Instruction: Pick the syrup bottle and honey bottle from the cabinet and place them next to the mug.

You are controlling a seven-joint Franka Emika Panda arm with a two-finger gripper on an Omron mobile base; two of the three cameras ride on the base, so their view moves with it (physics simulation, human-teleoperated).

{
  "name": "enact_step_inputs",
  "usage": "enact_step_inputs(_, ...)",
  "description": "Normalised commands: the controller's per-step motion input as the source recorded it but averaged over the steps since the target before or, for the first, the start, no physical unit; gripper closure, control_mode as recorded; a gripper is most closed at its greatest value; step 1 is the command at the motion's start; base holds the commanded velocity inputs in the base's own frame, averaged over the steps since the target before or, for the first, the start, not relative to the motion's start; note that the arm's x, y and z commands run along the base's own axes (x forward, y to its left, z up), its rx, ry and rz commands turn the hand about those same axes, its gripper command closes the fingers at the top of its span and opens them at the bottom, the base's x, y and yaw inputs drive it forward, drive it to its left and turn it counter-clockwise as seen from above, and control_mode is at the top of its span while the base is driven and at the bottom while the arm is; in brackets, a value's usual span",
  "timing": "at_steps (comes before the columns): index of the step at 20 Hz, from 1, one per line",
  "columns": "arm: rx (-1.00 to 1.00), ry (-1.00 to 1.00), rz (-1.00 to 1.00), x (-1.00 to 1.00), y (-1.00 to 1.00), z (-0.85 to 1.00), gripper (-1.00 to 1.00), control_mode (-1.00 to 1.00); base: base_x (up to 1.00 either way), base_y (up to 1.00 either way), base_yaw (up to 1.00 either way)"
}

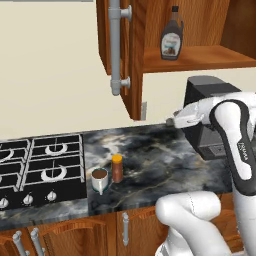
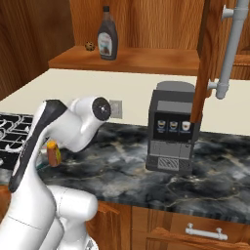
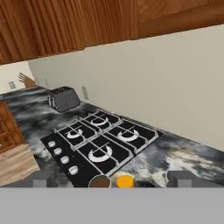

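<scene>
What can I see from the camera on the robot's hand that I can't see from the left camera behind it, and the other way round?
Hand view alone: a toaster on the far counter past the stove. Left base view alone: the syrup bottle standing on the shelf of the open cabinet, and a dark coffee machine behind the arm. Both show the stove, the mug and the honey bottle standing right beside the mug on the marble counter.

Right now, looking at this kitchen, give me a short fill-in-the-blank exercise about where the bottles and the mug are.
1. The syrup bottle stands on the shelf of the ____.
2. The honey bottle stands on the counter beside the ____.
3. The honey bottle's cap is ____ in colour.
4. To the left of the mug lies the ____.

Missing words: cabinet; mug; orange; stove
</scene>
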Motion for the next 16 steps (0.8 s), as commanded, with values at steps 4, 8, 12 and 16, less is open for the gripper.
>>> enact_step_inputs(4, 0.05, 0.12, -0.37, -0.37, -0.42, 0.90, -1.00, -1.00, 0.00, 0.00, 0.00)
enact_step_inputs(8, 0.04, 0.13, -0.37, -0.20, -0.46, 0.92, -1.00, -1.00, 0.00, 0.00, 0.00)
enact_step_inputs(12, 0.03, 0.10, -0.34, -0.16, -0.57, 0.99, -1.00, -1.00, 0.00, 0.00, 0.00)
enact_step_inputs(16, 0.00, 0.15, -0.27, 0.08, -0.62, 0.97, -1.00, -1.00, 0.00, 0.00, 0.00)
